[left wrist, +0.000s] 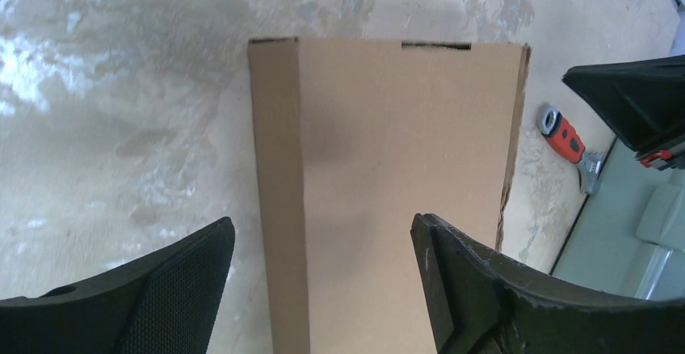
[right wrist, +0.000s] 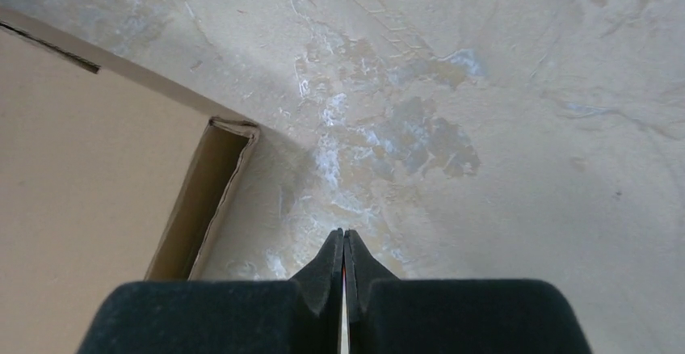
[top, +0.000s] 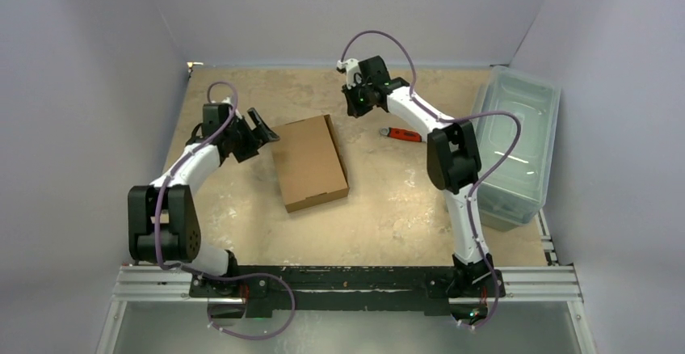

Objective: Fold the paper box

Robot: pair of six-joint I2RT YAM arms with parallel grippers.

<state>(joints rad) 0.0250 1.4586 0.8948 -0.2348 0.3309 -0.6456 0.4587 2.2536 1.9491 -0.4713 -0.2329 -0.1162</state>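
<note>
The paper box [top: 310, 162] is a plain brown cardboard mailer, closed into a shallow rectangle, lying flat in the middle of the table. It fills the centre of the left wrist view [left wrist: 388, 192] and shows at the left of the right wrist view [right wrist: 89, 208]. My left gripper [top: 262, 130] is open and empty, just off the box's far left corner; its fingers [left wrist: 186, 281] straddle the box's left edge. My right gripper [top: 353, 103] is shut and empty, hovering to the right of the box's far end, its fingertips [right wrist: 344, 237] pressed together over bare table.
A red-handled wrench [top: 401, 134] lies on the table right of the box, also in the left wrist view [left wrist: 565, 140]. A translucent grey-green plastic bin [top: 517, 144] stands along the right wall. Grey walls enclose the table on three sides.
</note>
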